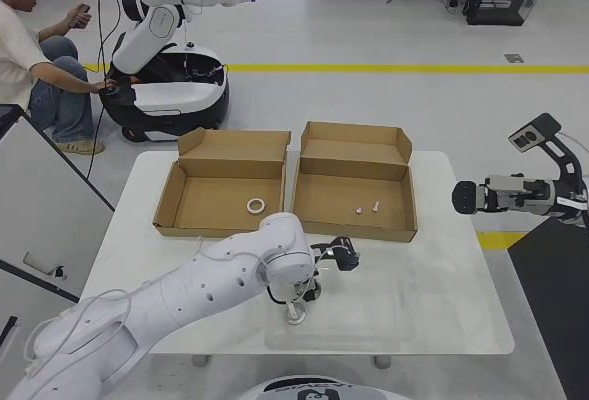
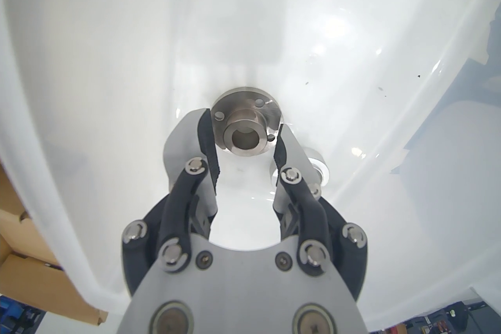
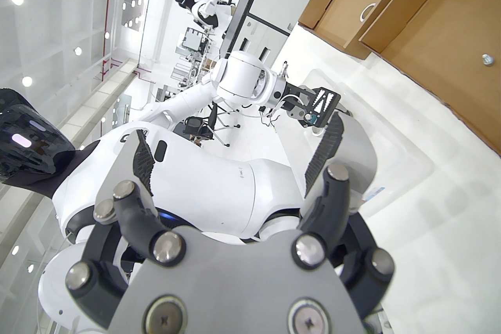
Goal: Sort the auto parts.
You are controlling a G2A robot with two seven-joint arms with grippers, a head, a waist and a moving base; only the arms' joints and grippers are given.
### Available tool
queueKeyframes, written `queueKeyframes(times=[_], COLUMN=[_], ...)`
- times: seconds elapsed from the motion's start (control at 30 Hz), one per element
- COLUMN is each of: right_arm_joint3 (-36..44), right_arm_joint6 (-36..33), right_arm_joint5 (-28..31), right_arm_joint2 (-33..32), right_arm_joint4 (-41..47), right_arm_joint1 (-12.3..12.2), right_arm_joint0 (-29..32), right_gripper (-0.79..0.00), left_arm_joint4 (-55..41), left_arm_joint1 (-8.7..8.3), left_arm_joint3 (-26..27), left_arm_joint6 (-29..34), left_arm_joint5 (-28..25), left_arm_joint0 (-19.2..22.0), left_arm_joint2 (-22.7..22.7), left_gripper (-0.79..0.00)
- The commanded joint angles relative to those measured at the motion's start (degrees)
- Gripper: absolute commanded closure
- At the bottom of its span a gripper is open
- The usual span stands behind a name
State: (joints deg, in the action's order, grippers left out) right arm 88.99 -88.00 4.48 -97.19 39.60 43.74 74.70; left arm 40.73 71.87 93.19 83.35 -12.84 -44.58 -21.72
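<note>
A metal flanged hub (image 2: pixel 244 124) lies on the floor of a clear plastic tray (image 2: pixel 98 77). My left gripper (image 2: pixel 242 145) is down in the tray, and its two fingers are on opposite sides of the hub, not yet closed on it. A second small silver part (image 2: pixel 320 167) sits just behind one finger. From above, the left gripper (image 1: pixel 294 308) is in the tray (image 1: pixel 394 320) at the table's front. My right gripper (image 3: pixel 238 132) is open and holds nothing. It hangs beyond the table's right edge (image 1: pixel 464 197).
Two open cardboard boxes stand side by side at the back of the table. The left box (image 1: pixel 189 195) holds a white ring (image 1: pixel 256 205); the right box (image 1: pixel 399 200) holds two small bolts (image 1: pixel 359 211). A person sits beyond the table at the far left.
</note>
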Motion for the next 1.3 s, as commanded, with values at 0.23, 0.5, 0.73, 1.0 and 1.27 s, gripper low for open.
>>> queueKeyframes(times=[0.23, 0.5, 0.73, 1.0, 1.27], right_arm_joint3=[0.00, 0.00, 0.00, 0.00, 0.00], right_arm_joint6=[0.00, 0.00, 0.00, 0.00, 0.00], right_arm_joint5=[0.00, 0.00, 0.00, 0.00, 0.00], right_arm_joint2=[0.00, 0.00, 0.00, 0.00, 0.00], right_arm_joint4=[0.00, 0.00, 0.00, 0.00, 0.00], right_arm_joint1=[0.00, 0.00, 0.00, 0.00, 0.00], right_arm_joint0=[0.00, 0.00, 0.00, 0.00, 0.00], right_gripper=[-0.785, -0.785, -0.785, -0.785, -0.785], left_arm_joint4=[0.06, 0.29, 0.14, 0.32, -0.45], left_arm_joint1=[0.33, 0.44, 0.72, 0.87, 0.35], left_arm_joint3=[-0.60, -0.91, -1.58, -1.28, 2.79], left_arm_joint6=[0.00, 0.07, -0.16, 0.19, 3.30], left_arm_joint5=[-0.25, -0.32, -0.91, -1.16, -0.35], left_arm_joint0=[-0.11, -0.49, -0.69, -0.67, -0.50], left_arm_joint2=[-0.08, -0.23, -0.09, -0.27, -1.82], left_gripper=[-0.345, -0.342, -0.252, 0.000, 0.000])
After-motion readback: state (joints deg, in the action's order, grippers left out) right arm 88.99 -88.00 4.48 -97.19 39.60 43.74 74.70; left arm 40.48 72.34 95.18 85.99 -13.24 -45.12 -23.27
